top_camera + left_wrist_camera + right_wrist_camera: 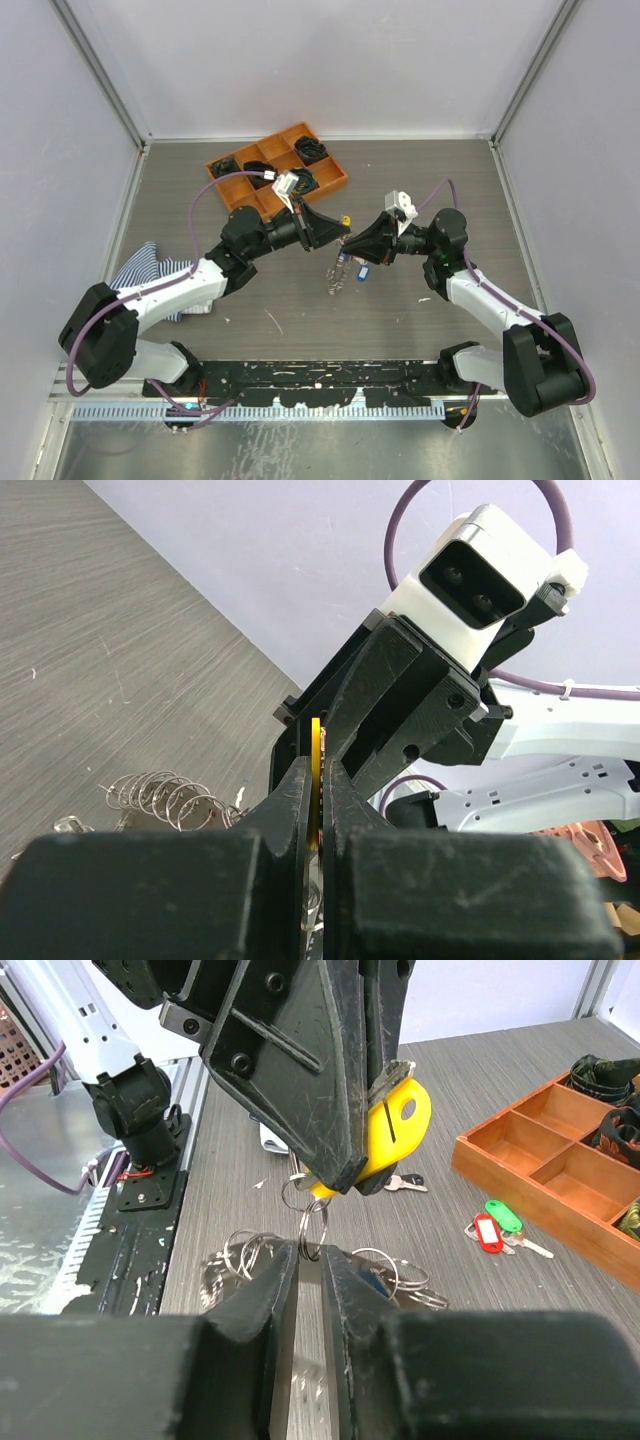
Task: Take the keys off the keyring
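My left end effector (pixel 343 231), at centre frame in the overhead view, is clenched on the yellow-tagged key (pixel 398 1120), with the flat tag sandwiched edge-on between its fingers (pixel 300 810). My right end effector (pixel 310 1260) meets it tip to tip from the right. Its jaws stand a narrow slit apart, and a small split ring (pixel 312 1232) hangs below the yellow tag right at their tips. I cannot tell whether they actually pinch it.

The keyring (pixel 338 272), a silvery bunch of loops, hangs from that ring clear of the bench (pixel 450 190), directly under the two tips and just below centre overhead. A blue tag (pixel 362 270) lies just beside it on the right.

In the right wrist view, a red-tagged key (pixel 486 1232) and a green-tagged key (pixel 503 1212) lie together at the right of the frame. They are near the wall of the orange tray (pixel 505 1175) but apart from it. Overhead, the tray sits upper centre, close to the back wall, with black coiled bundles (pixel 312 148) in its compartments.

A striped cloth (pixel 150 268) lies at the left edge under my left arm. Bare grey bench shows to the right of the tray, and between the keyring and the black rail (pixel 320 375) along the bottom edge.
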Controlling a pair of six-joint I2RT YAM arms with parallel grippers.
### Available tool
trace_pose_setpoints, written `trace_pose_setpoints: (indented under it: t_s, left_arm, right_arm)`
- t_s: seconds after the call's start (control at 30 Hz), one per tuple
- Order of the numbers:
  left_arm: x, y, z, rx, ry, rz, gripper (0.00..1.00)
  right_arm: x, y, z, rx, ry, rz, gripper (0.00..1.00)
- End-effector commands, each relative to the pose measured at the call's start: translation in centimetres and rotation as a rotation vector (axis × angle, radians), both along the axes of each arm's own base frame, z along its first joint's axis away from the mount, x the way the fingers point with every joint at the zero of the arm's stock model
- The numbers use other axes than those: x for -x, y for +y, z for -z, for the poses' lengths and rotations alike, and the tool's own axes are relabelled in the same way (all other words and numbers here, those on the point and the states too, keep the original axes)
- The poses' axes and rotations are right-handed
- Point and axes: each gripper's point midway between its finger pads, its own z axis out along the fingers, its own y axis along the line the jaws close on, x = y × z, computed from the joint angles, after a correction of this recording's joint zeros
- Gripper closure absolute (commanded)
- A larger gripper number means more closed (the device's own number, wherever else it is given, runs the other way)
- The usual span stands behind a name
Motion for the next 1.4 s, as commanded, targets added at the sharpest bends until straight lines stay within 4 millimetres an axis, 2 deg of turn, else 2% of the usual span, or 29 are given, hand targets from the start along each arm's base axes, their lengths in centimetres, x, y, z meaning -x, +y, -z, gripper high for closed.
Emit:
trace_pose_setpoints:
  t_s: [0.0, 0.1, 0.3, 0.47, 0.6, 1.0, 1.07, 1.2, 1.37]
  left_arm:
    - [0.3, 0.1, -3.6, 0.098, -0.083, 0.013, 1.0]
    - [0.3, 0.1, -3.6, 0.099, -0.078, 0.012, 1.0]
    - [0.1, 0.3, -3.2, 0.073, -0.083, -0.002, 1.0]
    - [0.0, 0.3, -2.4, 0.026, -0.084, -0.009, 1.0]
    - [-0.2, 0.2, -1.5, -0.017, -0.076, -0.007, 1.0]
    - [-0.2, -0.1, -0.7, -0.024, -0.072, 0.004, 1.0]
    - [-0.2, -0.3, -0.7, -0.012, -0.066, 0.008, 1.0]
    - [0.0, -0.7, -0.9, 0.014, -0.058, 0.014, 1.0]
    - [0.2, -0.8, -1.3, 0.039, -0.059, -0.011, 1.0]
  right_arm:
    - [0.5, 0.1, -1.8, -0.027, -0.107, -0.012, 0.8]
    - [0.6, 0.1, -1.9, -0.027, -0.112, -0.015, 0.84]
    - [1.0, 0.1, -2.2, -0.022, -0.142, -0.046, 0.99]
    - [0.6, 0.3, -1.8, 0.06, -0.156, -0.08, 0.99]
    - [0.3, 0.6, 0.3, 0.295, -0.218, -0.072, 0.99]
    - [0.1, 0.2, 0.0, 0.354, -0.168, -0.049, 0.98]
    - [0.2, 0.2, -0.2, 0.349, -0.155, -0.049, 0.96]
    - [0.2, 0.2, -0.6, 0.327, -0.121, -0.043, 0.78]
    - [-0.1, -1.0, -1.8, 0.295, -0.111, -0.01, 0.59]
